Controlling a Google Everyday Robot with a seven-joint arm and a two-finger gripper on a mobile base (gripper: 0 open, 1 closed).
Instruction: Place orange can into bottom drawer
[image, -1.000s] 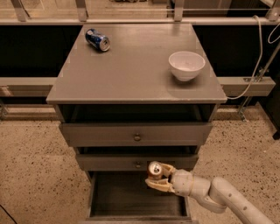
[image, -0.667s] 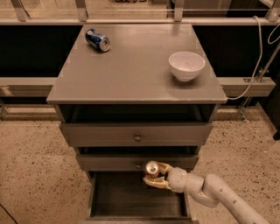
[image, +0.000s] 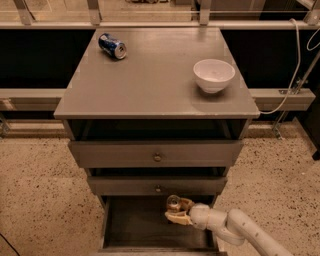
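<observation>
The orange can is upright between the fingers of my gripper, with its silver top showing. The gripper reaches in from the lower right and holds the can over the right part of the open bottom drawer, just below the front of the middle drawer. The drawer's dark inside shows to the left of the can. I cannot tell whether the can touches the drawer floor.
A blue can lies on its side at the back left of the grey cabinet top. A white bowl stands at the right. The top drawer and middle drawer stick out a little. A white cable hangs at the right.
The gripper with the orange can has moved a little to the left and further in over the bottom drawer. Nothing else has moved.
</observation>
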